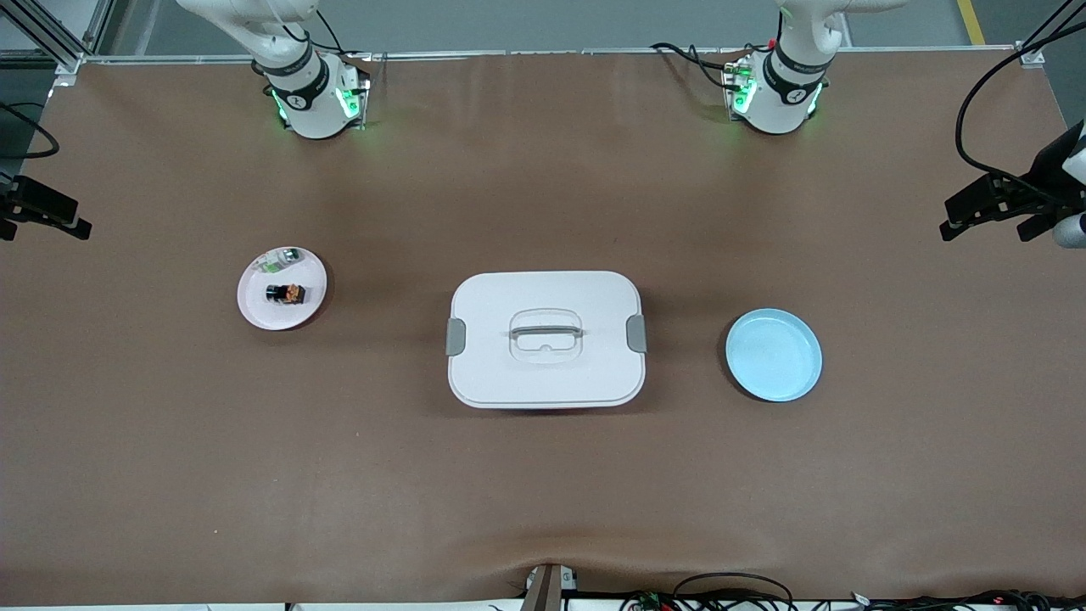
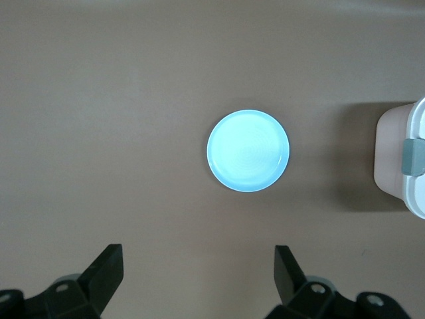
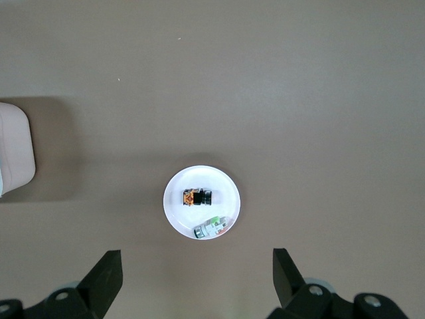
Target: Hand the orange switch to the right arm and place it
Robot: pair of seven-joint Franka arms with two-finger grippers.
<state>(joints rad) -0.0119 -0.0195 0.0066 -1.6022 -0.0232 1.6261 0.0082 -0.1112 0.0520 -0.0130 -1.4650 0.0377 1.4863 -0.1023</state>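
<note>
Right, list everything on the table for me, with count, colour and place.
orange switch: one, black with orange end, on the white plate
white-grey piece: one, green mark, on the same plate, farther from the front camera than the switch
white plate: one, toward the right arm's end
white box: one, lid closed, grey latches, clear handle, mid-table
blue plate: one, light blue, toward the left arm's end
left hand: open, above the blue plate
right hand: open, above the white plate

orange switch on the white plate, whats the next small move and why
Probably lower the open right gripper toward the orange switch: it lies untouched on the white plate beside the white-grey piece, at the right arm's end. The left gripper waits open over the blue plate.
</note>
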